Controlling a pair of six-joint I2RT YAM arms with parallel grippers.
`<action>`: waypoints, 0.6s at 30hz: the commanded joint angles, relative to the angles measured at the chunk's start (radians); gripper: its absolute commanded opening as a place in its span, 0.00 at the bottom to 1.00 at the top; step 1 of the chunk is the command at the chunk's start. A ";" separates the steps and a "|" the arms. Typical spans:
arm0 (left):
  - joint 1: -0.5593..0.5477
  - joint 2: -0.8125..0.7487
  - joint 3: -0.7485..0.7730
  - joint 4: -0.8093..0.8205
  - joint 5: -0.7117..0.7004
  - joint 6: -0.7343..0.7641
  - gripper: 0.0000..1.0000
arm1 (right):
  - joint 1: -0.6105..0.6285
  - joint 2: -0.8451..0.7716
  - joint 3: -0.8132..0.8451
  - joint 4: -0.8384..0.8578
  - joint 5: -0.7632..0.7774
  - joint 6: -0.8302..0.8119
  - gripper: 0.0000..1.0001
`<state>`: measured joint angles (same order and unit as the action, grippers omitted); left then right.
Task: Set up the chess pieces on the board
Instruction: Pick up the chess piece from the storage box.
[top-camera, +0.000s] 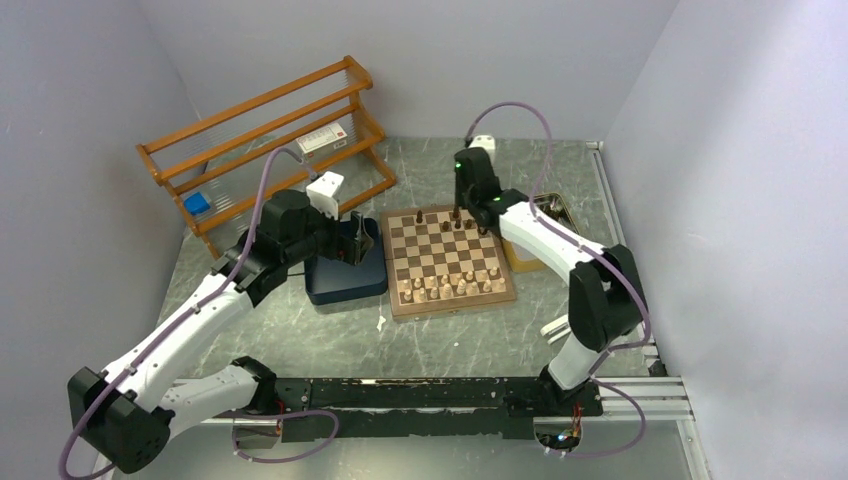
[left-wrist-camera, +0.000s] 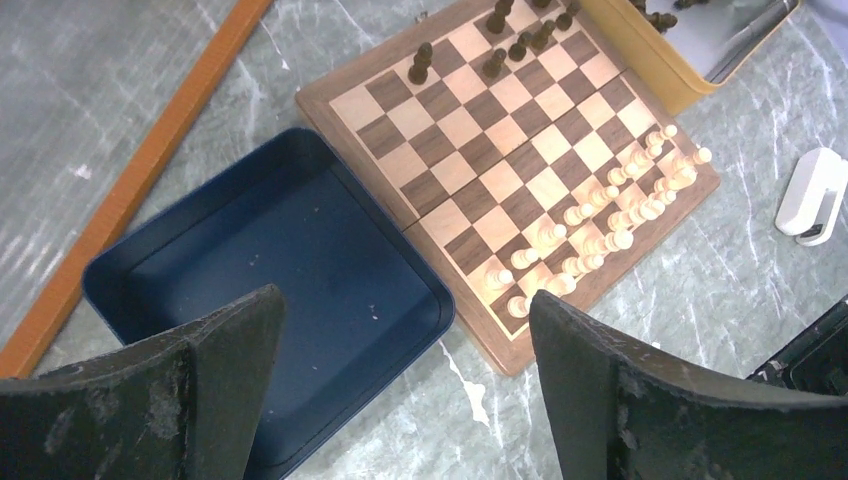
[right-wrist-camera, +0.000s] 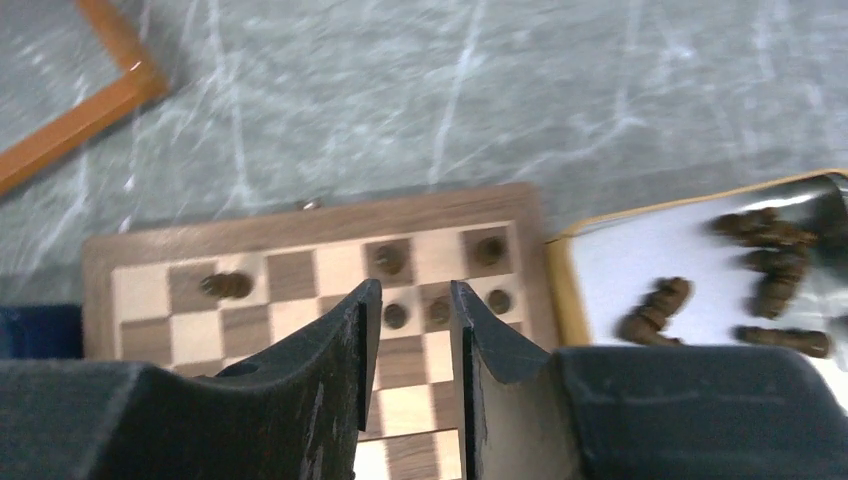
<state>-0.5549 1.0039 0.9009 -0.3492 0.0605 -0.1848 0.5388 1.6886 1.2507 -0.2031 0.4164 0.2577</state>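
Dark brown chess pieces (left-wrist-camera: 422, 62) dot the far two rows of the board (top-camera: 440, 250). In my left wrist view they stand upright, long axes vertical, each narrower than its square. Pale cream pieces (top-camera: 450, 288) fill the near rows. My right wrist camera shows what the arm mostly hides from above: a yellow-rimmed tin (right-wrist-camera: 556, 290) just beside the board's right edge. In it more of the dark chessmen lie on their sides, most stretched roughly left to right in that picture. The right gripper (right-wrist-camera: 412, 295) hovers over the far rows, its fingers a narrow gap apart with nothing between them. My left wrist camera shows the left gripper (left-wrist-camera: 405, 300) spread wide and empty above a dark blue tray (left-wrist-camera: 300, 260) just beside the board's left edge.
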 joint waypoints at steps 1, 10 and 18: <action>-0.008 0.044 0.057 -0.045 0.051 -0.025 0.95 | -0.117 -0.076 -0.028 -0.011 0.023 -0.008 0.35; -0.008 0.062 0.055 -0.055 0.045 -0.010 0.95 | -0.359 -0.080 -0.079 0.041 0.015 0.000 0.35; -0.008 0.070 0.027 -0.054 -0.002 0.021 0.95 | -0.478 0.006 -0.112 0.143 -0.007 -0.034 0.28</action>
<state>-0.5545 1.0737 0.9298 -0.3977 0.0811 -0.1890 0.0998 1.6444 1.1660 -0.1383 0.4103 0.2497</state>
